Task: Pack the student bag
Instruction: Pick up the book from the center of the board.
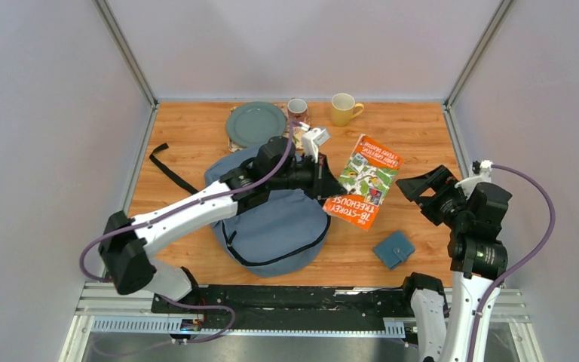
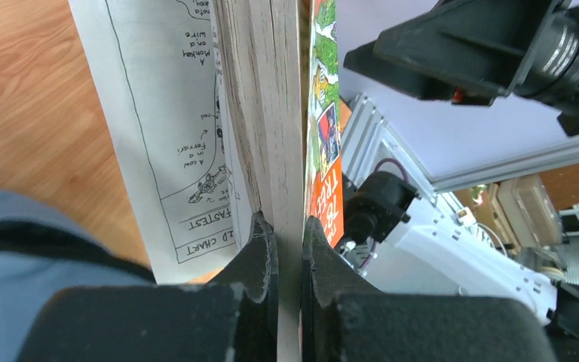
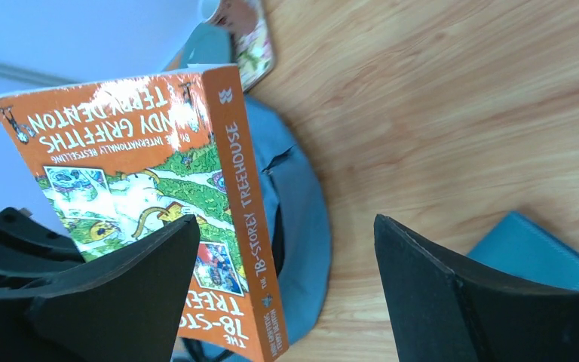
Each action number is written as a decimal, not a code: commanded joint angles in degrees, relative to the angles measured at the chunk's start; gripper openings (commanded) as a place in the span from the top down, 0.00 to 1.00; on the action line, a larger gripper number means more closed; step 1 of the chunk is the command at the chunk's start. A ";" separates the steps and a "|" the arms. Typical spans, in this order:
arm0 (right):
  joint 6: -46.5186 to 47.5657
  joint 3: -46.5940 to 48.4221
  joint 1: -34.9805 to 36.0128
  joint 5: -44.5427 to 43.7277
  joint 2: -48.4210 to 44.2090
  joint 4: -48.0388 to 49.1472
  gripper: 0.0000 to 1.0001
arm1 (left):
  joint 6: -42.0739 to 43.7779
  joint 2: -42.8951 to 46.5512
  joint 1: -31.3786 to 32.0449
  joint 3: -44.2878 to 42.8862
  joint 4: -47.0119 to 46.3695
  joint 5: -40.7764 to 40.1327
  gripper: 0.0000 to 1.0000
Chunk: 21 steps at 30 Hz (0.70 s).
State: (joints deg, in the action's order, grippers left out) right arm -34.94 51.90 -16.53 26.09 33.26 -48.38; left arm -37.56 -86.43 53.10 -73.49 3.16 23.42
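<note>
The grey-blue student bag [image 1: 275, 222] lies on the wooden table left of centre, under my left arm; it also shows in the right wrist view [image 3: 301, 219]. My left gripper [image 1: 330, 185] is shut on the page edge of an orange paperback book [image 1: 363, 181] and holds it tilted just right of the bag. In the left wrist view the fingers [image 2: 260, 253] pinch the book's pages [image 2: 268, 113]. My right gripper [image 1: 421, 186] is open and empty, right of the book [image 3: 143, 188], not touching it.
A small teal wallet [image 1: 393, 249] lies on the table near the front right. A grey-green plate [image 1: 255, 124], a patterned mug [image 1: 297, 110] and a yellow mug [image 1: 344, 108] stand at the back. A black strap [image 1: 170, 170] trails left of the bag.
</note>
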 commanded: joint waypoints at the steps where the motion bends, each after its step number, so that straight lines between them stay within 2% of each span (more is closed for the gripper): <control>1: -3.90 -0.04 0.80 10.81 -1.25 3.10 0.11 | 4.16 13.36 -0.01 5.54 -3.43 -6.09 1.00; 7: -8.21 -0.40 4.57 11.88 -4.08 5.49 0.14 | 8.64 24.80 -0.02 10.56 1.68 -11.46 1.00; 10: -8.74 -0.22 10.19 8.74 -3.99 6.10 0.14 | 9.26 29.81 -0.01 14.77 1.50 -14.36 1.00; 13: -12.07 -2.75 20.27 4.17 -3.20 11.87 0.14 | 10.40 32.28 -0.02 16.63 3.33 -15.60 1.00; 15: -14.19 -3.56 30.38 0.83 -1.54 15.14 0.14 | 10.75 32.82 -0.02 16.54 4.40 -15.69 1.00; 16: -14.45 -3.65 34.51 -4.33 0.47 18.20 0.14 | 10.84 33.43 -0.02 16.63 5.01 -15.77 1.00; 17: -14.46 -3.56 42.82 -6.99 1.63 19.97 0.14 | 10.67 33.87 -0.02 17.24 5.28 -15.86 1.00; 20: -14.02 -2.60 56.99 -15.87 7.68 26.22 0.13 | 10.14 35.80 -0.02 19.25 5.28 -16.91 1.00; 21: -14.28 -2.51 59.23 -17.89 11.01 27.19 0.13 | 9.70 36.42 -0.02 19.87 5.02 -16.74 1.00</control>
State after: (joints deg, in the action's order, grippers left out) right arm -47.55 48.64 31.11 20.82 36.84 -32.36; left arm -28.36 -53.78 53.10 -54.74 12.43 8.01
